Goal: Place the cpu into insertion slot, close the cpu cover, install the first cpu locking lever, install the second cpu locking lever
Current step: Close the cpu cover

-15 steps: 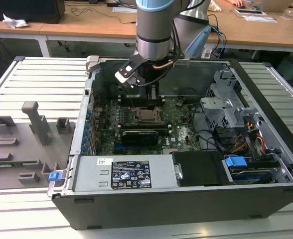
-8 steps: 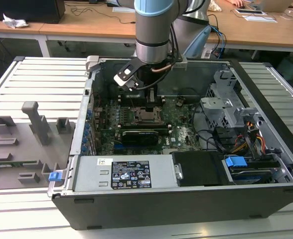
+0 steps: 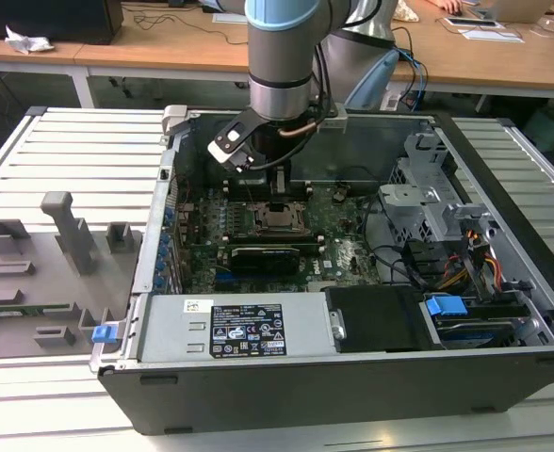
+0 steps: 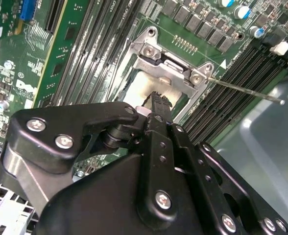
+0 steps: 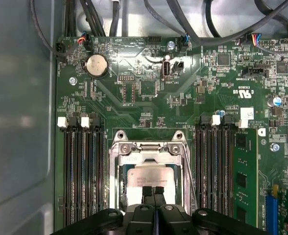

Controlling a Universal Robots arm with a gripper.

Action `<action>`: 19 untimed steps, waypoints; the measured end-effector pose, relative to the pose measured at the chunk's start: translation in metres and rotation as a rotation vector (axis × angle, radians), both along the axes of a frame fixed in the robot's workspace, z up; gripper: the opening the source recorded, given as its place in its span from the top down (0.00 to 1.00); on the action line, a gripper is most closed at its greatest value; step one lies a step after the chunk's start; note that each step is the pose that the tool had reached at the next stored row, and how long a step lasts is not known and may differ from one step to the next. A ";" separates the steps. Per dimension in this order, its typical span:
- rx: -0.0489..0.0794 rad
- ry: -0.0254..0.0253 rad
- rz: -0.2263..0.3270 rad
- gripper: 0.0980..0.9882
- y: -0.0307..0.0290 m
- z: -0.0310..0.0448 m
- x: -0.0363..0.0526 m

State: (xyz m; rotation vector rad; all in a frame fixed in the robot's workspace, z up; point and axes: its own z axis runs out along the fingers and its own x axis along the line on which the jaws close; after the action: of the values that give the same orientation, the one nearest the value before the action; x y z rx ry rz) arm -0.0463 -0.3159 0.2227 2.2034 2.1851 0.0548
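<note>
Nearest: claw (image 5: 153,192), fingers pinched together and gripping nothing, tips over the near edge of the cpu (image 5: 146,174); contact unclear. That cpu sits in the insertion slot (image 3: 279,219), mid-board in the open case (image 3: 352,377). Around it the cpu cover (image 5: 149,148) looks lowered. One thin locking lever (image 4: 244,89) juts free. Judgement: cover step about done, levers undone. Next move calls for precise hooking of that rod.

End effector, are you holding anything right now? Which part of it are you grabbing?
Nothing seems to be held. The end effector has its fingertips pressed together, with nothing between them, just above the cpu, which lies flat.
</note>
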 end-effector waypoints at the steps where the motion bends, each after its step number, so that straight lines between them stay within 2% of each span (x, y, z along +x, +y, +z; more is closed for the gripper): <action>1: 0.000 0.0000 0.000 0.99 0.0000 -0.0001 -0.0007; 7: 0.000 0.0001 0.000 0.99 0.0000 -0.0017 -0.0063; 12: 0.000 0.0000 0.000 0.99 0.0000 -0.0098 -0.0129; 15: 0.000 0.0000 0.000 0.99 0.0000 -0.0160 -0.0129; 17: -0.001 0.0004 0.000 0.99 -0.0001 -0.0173 -0.0129; 19: 0.000 0.0000 0.000 0.99 0.0002 -0.0179 -0.0090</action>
State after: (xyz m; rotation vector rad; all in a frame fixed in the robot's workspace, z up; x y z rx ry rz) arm -0.0553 -0.3157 0.2047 2.2033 2.1849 0.0544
